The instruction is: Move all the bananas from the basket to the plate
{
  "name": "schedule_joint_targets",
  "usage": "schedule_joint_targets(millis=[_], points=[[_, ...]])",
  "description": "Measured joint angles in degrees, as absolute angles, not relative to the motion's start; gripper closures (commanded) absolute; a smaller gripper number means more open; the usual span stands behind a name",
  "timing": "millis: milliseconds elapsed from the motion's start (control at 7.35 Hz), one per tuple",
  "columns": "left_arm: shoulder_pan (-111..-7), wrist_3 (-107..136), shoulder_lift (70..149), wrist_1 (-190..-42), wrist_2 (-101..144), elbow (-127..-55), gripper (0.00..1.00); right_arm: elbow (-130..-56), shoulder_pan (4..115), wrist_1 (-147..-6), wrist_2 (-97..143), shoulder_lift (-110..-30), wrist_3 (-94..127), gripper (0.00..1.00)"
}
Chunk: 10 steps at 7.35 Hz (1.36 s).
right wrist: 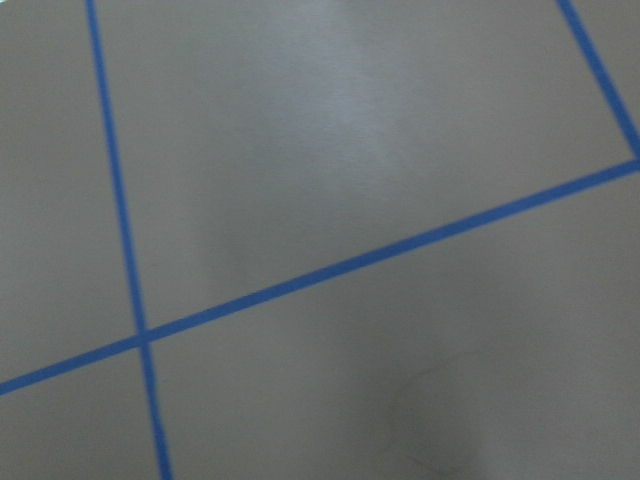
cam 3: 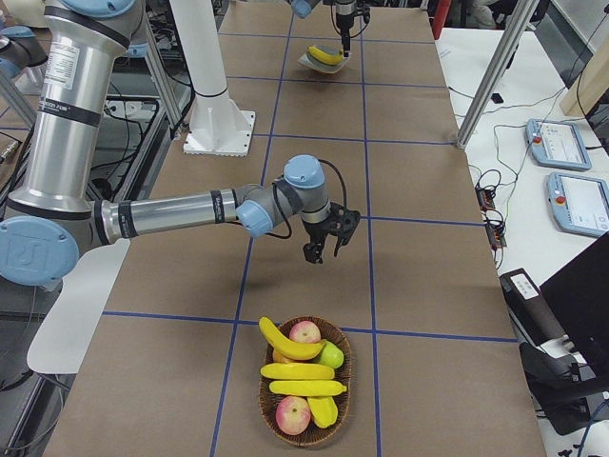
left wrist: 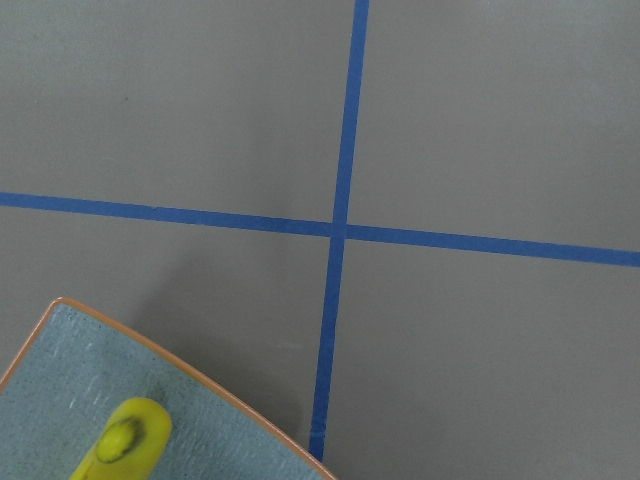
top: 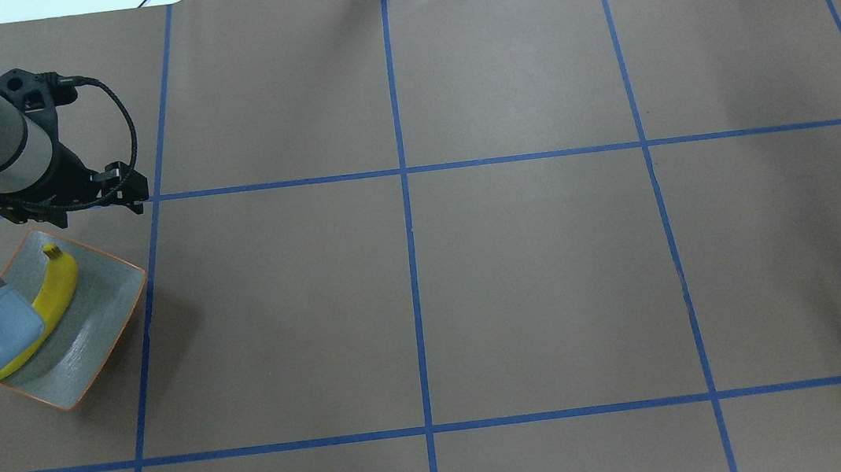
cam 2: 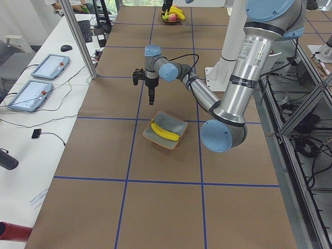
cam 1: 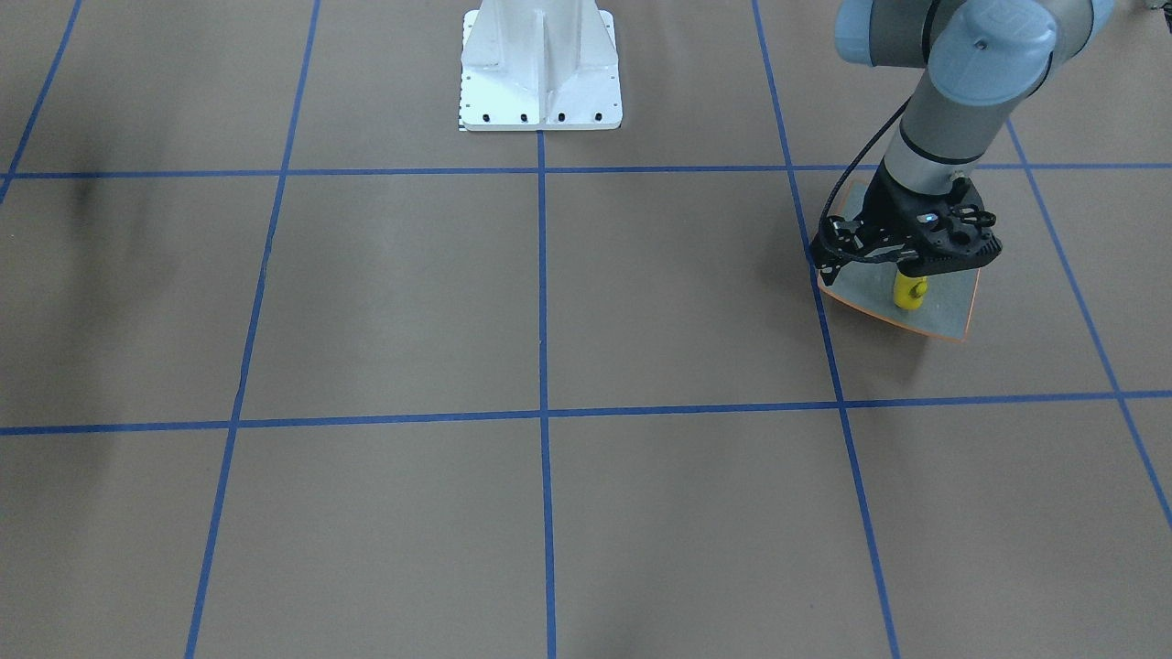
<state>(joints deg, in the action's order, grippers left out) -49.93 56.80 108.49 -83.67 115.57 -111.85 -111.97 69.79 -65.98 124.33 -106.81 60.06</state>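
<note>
Banana (top: 55, 297) on plate (top: 100, 304), left claw (cam 2: 151, 101) over plate edge, right claw (cam 3: 322, 253) near basket (cam 3: 347, 386), widths unclear.

I have the overhead camera behind the robot, looking forward and down on the worktop (top: 520, 272). The front one faces back from across it, steeply down, with the white base (cam 1: 540, 69) at its top. Two end cameras look along the worktop from opposite ends, wide and far. Both wrist cameras point down, very close. The plate (top: 100, 304) shows in the overhead, front, both end views and the left wrist view — the basket (cam 3: 269, 419) only in the end views.
</note>
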Motion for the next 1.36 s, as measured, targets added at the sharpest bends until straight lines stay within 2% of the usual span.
schedule_joint_targets(millis=[408,817,1361], points=[[-49.9,56.9,108.1,-83.7,115.6,-111.8,0.01,-109.9,73.9,-67.7,124.1,-113.2,51.3,0.02],[-49.9,56.9,108.0,-83.7,115.6,-111.9,0.01,-103.9,74.8,-66.5,123.3,-112.5,52.5,0.02],[-49.9,56.9,107.8,-83.7,115.3,-112.6,0.01,-100.6,74.8,-60.7,123.3,-113.7,57.7,0.02]])
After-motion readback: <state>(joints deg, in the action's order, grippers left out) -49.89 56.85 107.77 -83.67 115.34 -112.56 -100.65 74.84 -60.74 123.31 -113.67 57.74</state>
